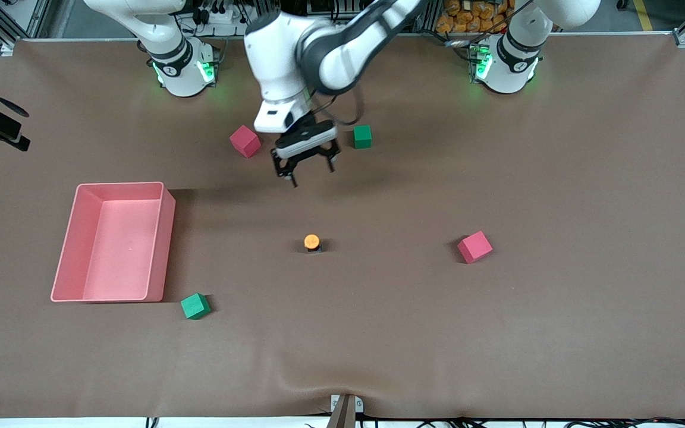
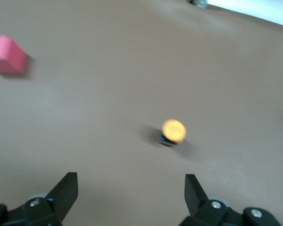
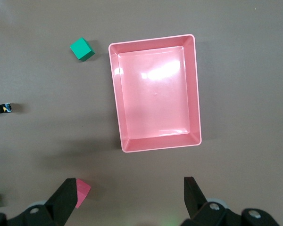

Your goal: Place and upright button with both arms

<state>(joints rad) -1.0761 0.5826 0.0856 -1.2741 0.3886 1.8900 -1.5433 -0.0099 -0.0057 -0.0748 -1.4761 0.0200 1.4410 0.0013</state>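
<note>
Left gripper (image 1: 308,167) of mine hangs over bare table between the red cube (image 1: 245,141) and the green cube (image 1: 363,136) near the bases, fingers spread wide, nothing held. Same gripper in its own wrist view (image 2: 131,190): both fingers (image 2: 66,190) apart, button ahead of them.

Right gripper (image 3: 130,194) shows in the right wrist view and at the left edge of the front view, up high over the tray end of the table, fingers wide, empty. That arm waits.

Near to far from the front camera:
- green cube (image 1: 195,306), just beside the tray's near corner, apart from it.
- pink tray (image 1: 168,238), rectangular, toward the right arm's end. Inside it is bare pink floor with glare, no item in it (image 3: 195,89).
- button (image 1: 312,242), mid-table, upright, orange cap on top, dark body under it, touching nothing. Also seen in left wrist view (image 2: 173,131) and at the edge of right wrist view (image 3: 0,109).
- second red cube (image 1: 474,246), toward the left arm's end, about level with the button, well apart from it.
- table (image 1: 556,333), brown cover.
</note>
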